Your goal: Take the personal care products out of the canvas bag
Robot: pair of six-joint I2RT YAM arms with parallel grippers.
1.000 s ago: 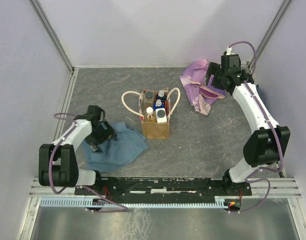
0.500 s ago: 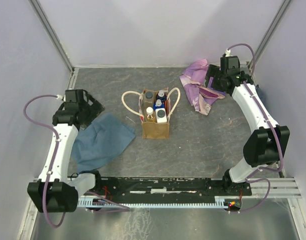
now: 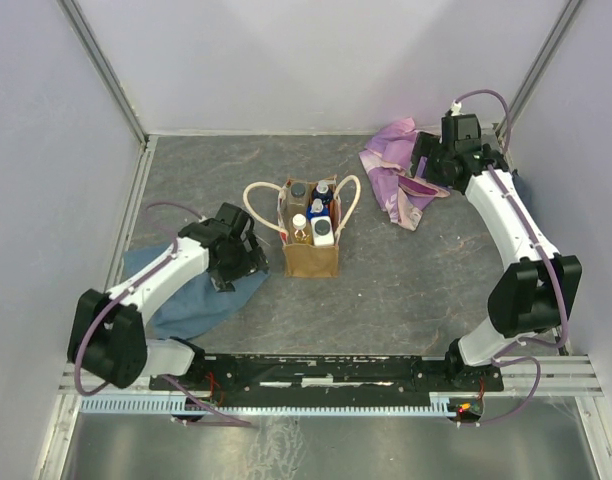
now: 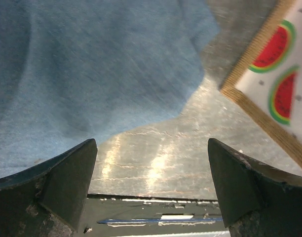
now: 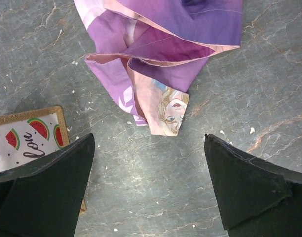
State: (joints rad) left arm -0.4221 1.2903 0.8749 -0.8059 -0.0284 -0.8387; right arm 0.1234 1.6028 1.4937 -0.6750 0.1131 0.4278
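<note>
The tan canvas bag (image 3: 311,255) stands upright mid-table, its two cream handles (image 3: 258,203) splayed out. Several small bottles (image 3: 314,222) stand inside it, with dark, blue and white tops showing. My left gripper (image 3: 226,278) is open and empty, low over the blue cloth just left of the bag. Its wrist view shows the bag's watermelon-print side (image 4: 277,74) at the right. My right gripper (image 3: 424,166) is open and empty, over the purple-pink cloth at the back right. Its wrist view shows a corner of the bag (image 5: 30,136) at the left.
A blue cloth (image 3: 191,300) lies flat left of the bag, partly under my left arm. A crumpled purple-pink patterned cloth (image 3: 396,180) lies at the back right. Pale walls enclose the table on three sides. The black base rail (image 3: 326,375) runs along the near edge.
My left arm has swung from the far left in toward the bag and now sits low over the blue cloth. The right arm has barely moved. The bag and bottles are unmoved.
</note>
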